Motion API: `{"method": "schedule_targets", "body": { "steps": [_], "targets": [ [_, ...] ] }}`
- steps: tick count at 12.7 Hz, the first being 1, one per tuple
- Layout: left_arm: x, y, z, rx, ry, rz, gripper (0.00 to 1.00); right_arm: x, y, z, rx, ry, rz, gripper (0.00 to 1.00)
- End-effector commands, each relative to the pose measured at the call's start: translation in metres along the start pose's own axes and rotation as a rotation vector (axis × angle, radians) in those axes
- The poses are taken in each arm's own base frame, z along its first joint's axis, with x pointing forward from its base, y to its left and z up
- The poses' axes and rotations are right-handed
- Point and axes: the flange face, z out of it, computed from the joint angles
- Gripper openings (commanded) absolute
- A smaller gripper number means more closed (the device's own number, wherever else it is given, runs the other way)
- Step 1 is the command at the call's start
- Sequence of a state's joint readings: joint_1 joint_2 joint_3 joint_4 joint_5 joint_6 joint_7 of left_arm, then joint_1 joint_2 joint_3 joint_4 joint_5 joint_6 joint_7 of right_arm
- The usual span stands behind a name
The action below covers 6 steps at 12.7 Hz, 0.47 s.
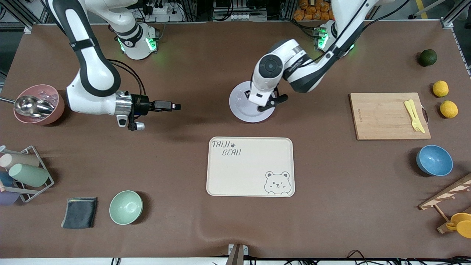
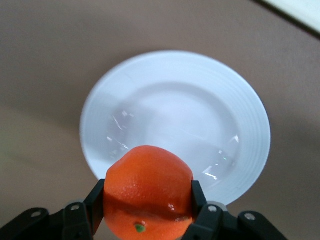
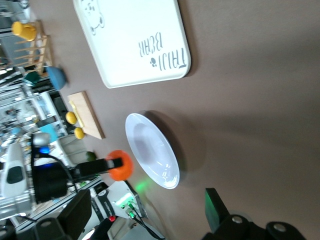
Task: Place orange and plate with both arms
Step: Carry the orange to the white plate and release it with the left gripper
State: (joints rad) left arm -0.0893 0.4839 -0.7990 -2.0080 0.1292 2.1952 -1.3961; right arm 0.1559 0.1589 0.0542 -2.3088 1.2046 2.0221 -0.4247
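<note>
Over the plate (image 1: 239, 106), held directly above its well: orange (image 2: 148, 190), clamped in left gripper (image 2: 148, 200) (drop path straight down); right gripper (image 1: 176, 106), fingers apart and empty, is in motion at the plate's nine o'clock, above bare tabletop.

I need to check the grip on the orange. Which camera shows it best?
The left wrist view: the orange fills the foreground, clamped in the left claw over the plate. The right wrist view shows it small and far off. In the front view the arm hides it.
</note>
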Motion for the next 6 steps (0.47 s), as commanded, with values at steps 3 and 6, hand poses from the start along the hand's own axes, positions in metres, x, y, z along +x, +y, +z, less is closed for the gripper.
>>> {"method": "schedule_targets", "body": {
  "steps": [3, 6],
  "targets": [
    [0.008, 0.019, 0.061, -0.001, 0.015, -0.057, 0.35, 0.002, 0.017, 0.044, 0.073, 0.052, -0.022, 1.0],
    [0.006, 0.022, 0.073, -0.003, 0.04, -0.049, 1.0, -0.004, 0.021, 0.086, 0.109, 0.089, -0.037, 1.0]
  ]
}}
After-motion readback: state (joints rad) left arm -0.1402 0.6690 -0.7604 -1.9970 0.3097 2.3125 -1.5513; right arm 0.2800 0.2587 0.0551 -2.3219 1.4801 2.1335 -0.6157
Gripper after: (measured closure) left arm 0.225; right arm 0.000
